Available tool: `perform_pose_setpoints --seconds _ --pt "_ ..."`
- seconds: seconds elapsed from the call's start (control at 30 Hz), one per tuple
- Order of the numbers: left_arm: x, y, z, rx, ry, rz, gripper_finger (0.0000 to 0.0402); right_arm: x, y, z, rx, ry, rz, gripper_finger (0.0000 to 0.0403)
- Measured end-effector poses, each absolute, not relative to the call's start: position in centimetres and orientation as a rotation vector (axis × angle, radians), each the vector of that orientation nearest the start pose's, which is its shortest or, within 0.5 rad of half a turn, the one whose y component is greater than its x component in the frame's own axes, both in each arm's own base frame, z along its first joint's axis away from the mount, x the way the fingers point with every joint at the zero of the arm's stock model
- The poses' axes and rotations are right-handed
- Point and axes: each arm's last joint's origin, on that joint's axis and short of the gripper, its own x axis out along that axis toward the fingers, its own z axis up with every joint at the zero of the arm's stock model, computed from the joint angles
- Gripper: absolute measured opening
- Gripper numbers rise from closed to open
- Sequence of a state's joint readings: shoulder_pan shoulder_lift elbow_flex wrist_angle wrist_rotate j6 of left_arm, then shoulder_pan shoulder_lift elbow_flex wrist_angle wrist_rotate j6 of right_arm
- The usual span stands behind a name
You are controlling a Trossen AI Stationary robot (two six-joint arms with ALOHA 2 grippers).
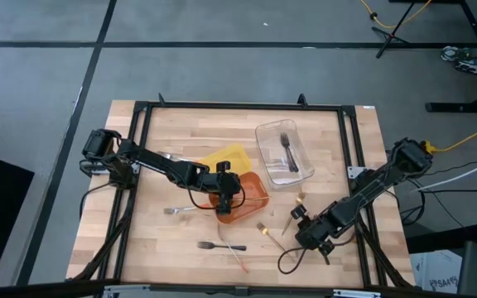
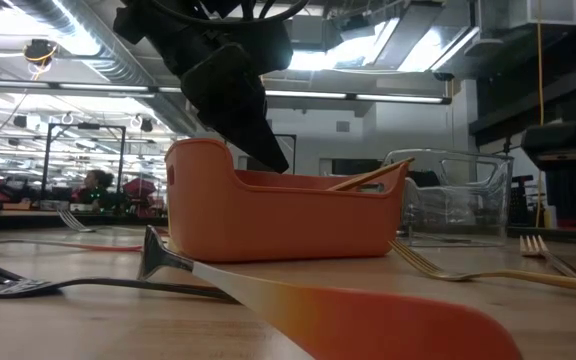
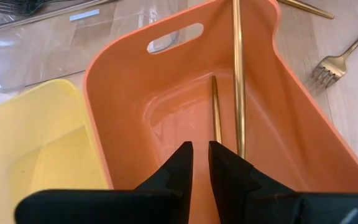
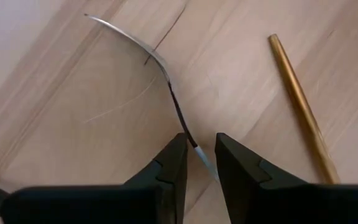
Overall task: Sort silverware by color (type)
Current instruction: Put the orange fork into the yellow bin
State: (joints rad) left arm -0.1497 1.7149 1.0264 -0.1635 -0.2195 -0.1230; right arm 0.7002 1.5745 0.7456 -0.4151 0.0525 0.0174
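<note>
My left gripper (image 3: 201,155) hangs over the orange tray (image 1: 251,192), fingers a narrow gap apart with nothing between them. Two gold utensils (image 3: 237,74) lie in that tray, one leaning on its far rim. My right gripper (image 4: 199,152) is near the table's right near corner (image 1: 306,235), partly open around a thin silver utensil (image 4: 160,65). Black forks (image 1: 286,151) lie in the clear tray. Loose on the table lie a silver fork (image 1: 180,211), a black fork (image 1: 219,245), an orange-handled piece (image 1: 239,261) and gold pieces (image 1: 265,230). My right gripper is about to grip the silver utensil by its pale handle end (image 4: 205,160), which runs slantwise between the two fingers and under one fingertip (image 4: 229,168). The fingers come from above. The utensil shows edge-on, its curved head (image 4: 104,25) sticking out ahead of the fingers above a faint shadow on the wood.
The yellow tray (image 1: 224,157) sits beside the orange one, with the clear tray (image 1: 263,136) toward the far right. A gold handle (image 4: 300,106) lies close to my right gripper. A black frame (image 1: 238,106) borders the table. Bare wood lies along the near left.
</note>
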Motion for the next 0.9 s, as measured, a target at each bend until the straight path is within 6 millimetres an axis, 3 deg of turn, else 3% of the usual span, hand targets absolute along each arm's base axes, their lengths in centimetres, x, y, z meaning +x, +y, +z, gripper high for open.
perform_pose_setpoints --seconds 0.23,0.57,0.9 --pt "34.55 -4.58 18.32 0.041 0.831 0.117 0.0046 20.19 16.82 13.33 -0.454 1.189 0.548 0.0076" --pt "34.55 -4.59 18.32 0.041 0.831 0.116 0.0046 20.16 16.83 13.28 -0.448 1.194 0.559 0.0005" --pt "34.55 -4.58 18.32 0.041 0.831 0.117 0.0046 20.15 16.82 13.24 -0.449 1.196 0.558 0.0011"
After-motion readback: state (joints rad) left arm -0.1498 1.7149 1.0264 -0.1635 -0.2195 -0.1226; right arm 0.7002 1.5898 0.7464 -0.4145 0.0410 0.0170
